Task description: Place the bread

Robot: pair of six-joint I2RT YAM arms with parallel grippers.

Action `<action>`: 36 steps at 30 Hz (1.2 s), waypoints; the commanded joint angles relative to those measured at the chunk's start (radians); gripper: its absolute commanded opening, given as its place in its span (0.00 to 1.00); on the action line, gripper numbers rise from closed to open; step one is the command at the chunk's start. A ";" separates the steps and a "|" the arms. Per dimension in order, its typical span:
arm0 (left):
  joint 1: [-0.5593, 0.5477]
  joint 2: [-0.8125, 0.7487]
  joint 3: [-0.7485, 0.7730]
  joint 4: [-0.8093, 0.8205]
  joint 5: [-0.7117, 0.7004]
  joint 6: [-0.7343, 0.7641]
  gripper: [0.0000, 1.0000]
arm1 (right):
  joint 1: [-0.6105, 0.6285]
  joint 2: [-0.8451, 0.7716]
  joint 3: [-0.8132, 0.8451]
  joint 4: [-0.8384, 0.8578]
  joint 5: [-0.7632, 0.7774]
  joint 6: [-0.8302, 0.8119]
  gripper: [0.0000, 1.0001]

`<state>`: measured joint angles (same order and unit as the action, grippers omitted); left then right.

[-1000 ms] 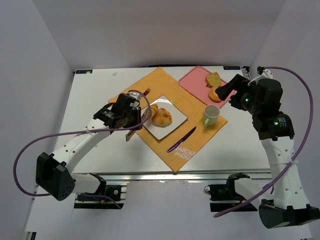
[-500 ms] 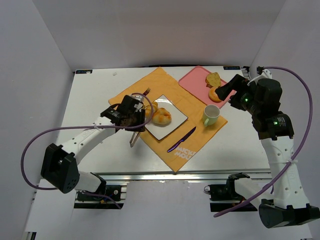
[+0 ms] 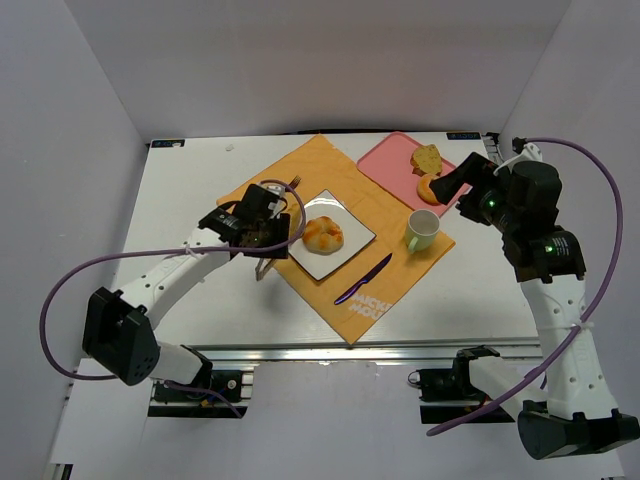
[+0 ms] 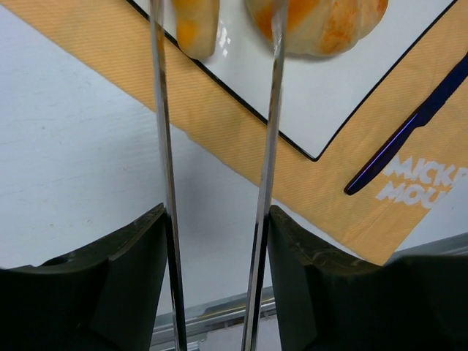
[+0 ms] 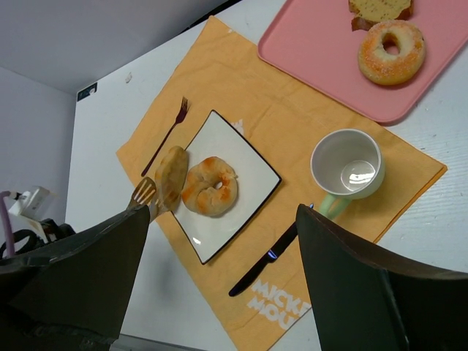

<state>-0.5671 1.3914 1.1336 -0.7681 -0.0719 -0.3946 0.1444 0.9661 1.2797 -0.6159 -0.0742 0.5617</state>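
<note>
Together, roll (image 5: 172,178) and bun (image 5: 210,186) rest on the plate (image 5: 252,164).

Left wrist view: the top edge is cutting off the long roll (image 4: 196,25) and the round roll (image 4: 318,25) ahead of the left hand (image 4: 216,212). The tongs (image 4: 167,146) are running out of frame there, tips unseen. The knife (image 4: 398,139) is leaving at the right edge.

Top view: that hand is masking most of the long roll.

Right wrist view: the right hand (image 5: 223,216) fingers (image 5: 80,278) are showing as dark blur, with the bottom edge clipping them. The bread slice (image 5: 379,9) far ahead is getting cropped at the top.
</note>
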 commanded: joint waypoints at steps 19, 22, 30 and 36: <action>0.013 -0.353 -0.046 -0.416 -0.638 -0.639 0.60 | -0.003 -0.001 -0.036 0.090 -0.053 0.033 0.88; 0.055 -0.316 -0.099 -0.403 -0.657 -0.719 0.59 | -0.003 0.008 -0.028 0.093 -0.064 0.043 0.88; 0.368 -0.229 -0.383 -0.041 -0.451 -0.744 0.58 | 0.009 0.023 -0.011 0.093 -0.061 0.040 0.88; 0.377 -0.114 -0.468 0.147 -0.318 -0.748 0.64 | 0.011 0.008 -0.022 0.065 -0.036 0.032 0.88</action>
<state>-0.1936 1.2652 0.6926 -0.7761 -0.4808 -1.1233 0.1509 0.9916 1.2453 -0.5705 -0.1223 0.5976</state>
